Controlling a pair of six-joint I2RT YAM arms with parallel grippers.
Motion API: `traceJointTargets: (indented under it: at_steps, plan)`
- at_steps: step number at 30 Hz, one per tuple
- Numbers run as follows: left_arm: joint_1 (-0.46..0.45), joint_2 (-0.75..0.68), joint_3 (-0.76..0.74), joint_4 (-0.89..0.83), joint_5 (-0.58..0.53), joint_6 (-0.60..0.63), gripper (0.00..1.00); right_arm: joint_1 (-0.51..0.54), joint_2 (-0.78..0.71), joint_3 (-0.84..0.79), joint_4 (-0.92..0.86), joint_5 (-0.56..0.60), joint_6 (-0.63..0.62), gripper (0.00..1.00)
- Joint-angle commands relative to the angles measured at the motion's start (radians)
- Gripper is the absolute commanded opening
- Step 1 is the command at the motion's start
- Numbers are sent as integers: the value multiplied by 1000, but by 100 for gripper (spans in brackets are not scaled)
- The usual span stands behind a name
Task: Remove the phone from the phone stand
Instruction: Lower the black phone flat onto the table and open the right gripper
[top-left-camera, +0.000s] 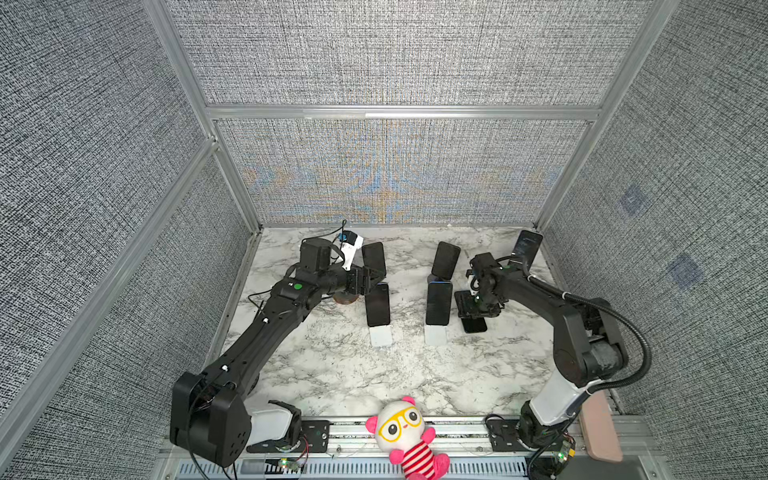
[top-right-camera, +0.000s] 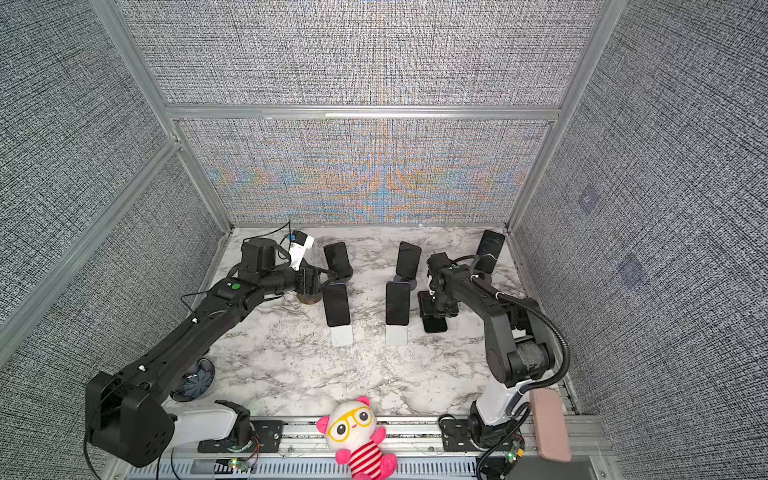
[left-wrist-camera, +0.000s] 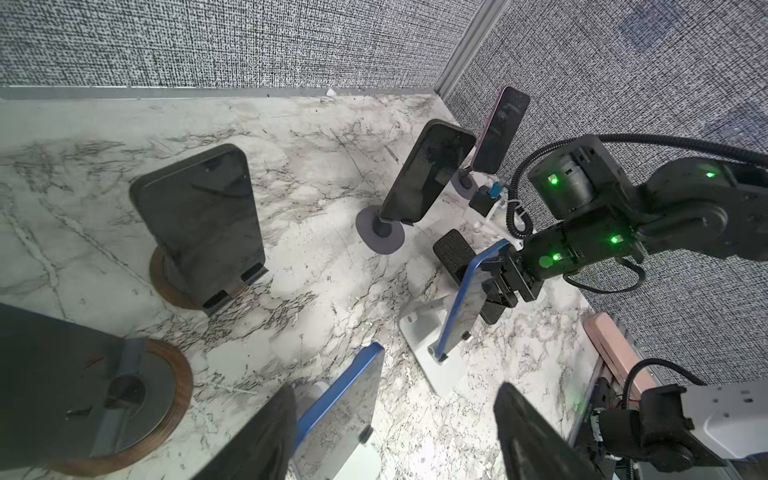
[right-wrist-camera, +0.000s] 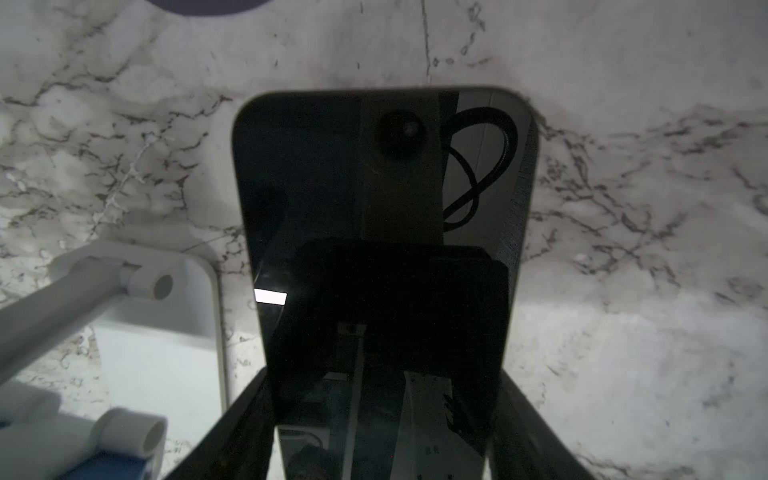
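Seemingly, on marble tabletop (top-left-camera: 332, 374) walled in grey fabric (top-left-camera: 395, 54), right end effector (top-left-camera: 480, 305) grips a black phone (right-wrist-camera: 332, 187); left end effector (top-left-camera: 371, 282) gapes.

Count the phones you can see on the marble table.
6: back-left phone, front-left phone, back-middle phone, front-middle phone, back-right phone, and a sixth phone in the right gripper. The left arm may hide another.

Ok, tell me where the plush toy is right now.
The plush toy lies at the near edge in both top views, on the metal rail between the left arm's base and the right arm's base.
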Motion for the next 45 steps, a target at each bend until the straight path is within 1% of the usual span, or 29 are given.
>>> traceJointTargets:
  at_steps: [1,7,12,15,18,21,23,27,30,36,41,45]
  plan:
    - [0,4,0,-13,-14,17,78,0,17,7,43,-11,21,28]
    - [1,8,-10,-19,-46,35,80,0,50,1,61,6,39,33]
    - [2,23,-9,-25,-48,43,81,0,75,3,70,29,70,38]
    - [3,30,-9,-28,-51,44,82,0,86,1,77,39,82,45]
    - [3,32,-8,-34,-52,55,85,0,93,1,83,37,85,56]
    - [3,32,-4,-46,-52,73,87,0,95,3,82,32,84,65]
    - [3,32,-3,-52,-58,86,89,1,97,2,83,27,83,68]
    - [5,32,3,-69,-64,110,94,1,93,3,79,18,84,76]
    - [4,37,5,-74,-63,123,95,0,87,5,73,15,87,81]
    - [4,59,5,-74,-38,141,96,1,53,8,44,8,80,86]
    - [4,76,5,-85,-10,206,94,-16,-28,25,-13,-29,59,87]
    - [5,101,25,-123,25,278,92,-54,-111,43,-67,-76,37,87]
